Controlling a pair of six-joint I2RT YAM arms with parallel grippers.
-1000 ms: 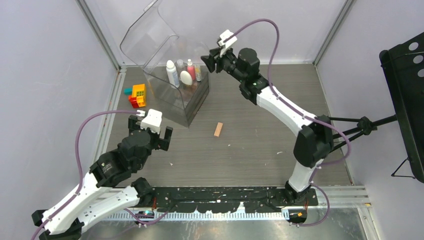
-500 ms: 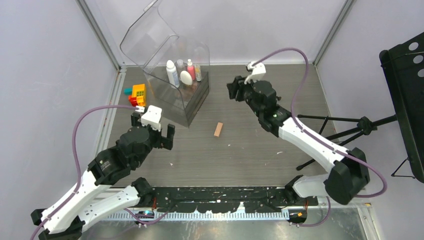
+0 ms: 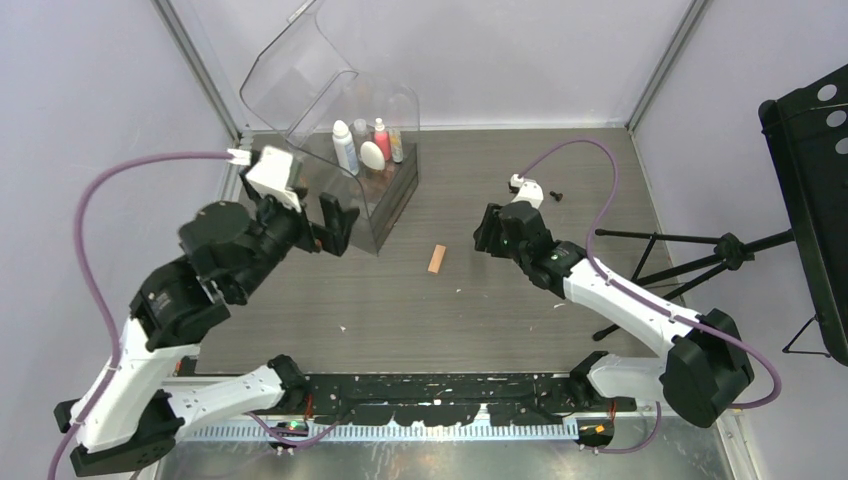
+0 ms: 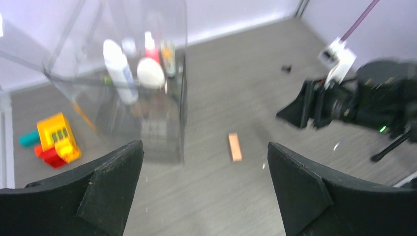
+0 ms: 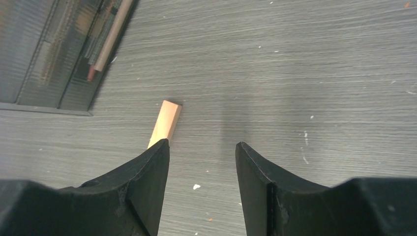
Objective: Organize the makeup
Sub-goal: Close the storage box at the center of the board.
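Flat peach rectangular stick point(image 3: 436, 259) on grey table point(image 3: 480, 320): long axis near-to-far, far end tilted slightly right. Right gripper point(image 5: 201, 147) jaws apart, empty; left gripper point(image 4: 204, 147) spread wide, empty.

right tool point(image 3: 482, 234): from case point(image 3: 396, 204) down to near peach sponge point(image 3: 436, 259) | left tool point(image 3: 326, 226): raised toward case

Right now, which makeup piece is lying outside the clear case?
The small peach stick, flat on the table just ahead of the right tool; the white bottle, pink bottle and white oval stand inside the case.
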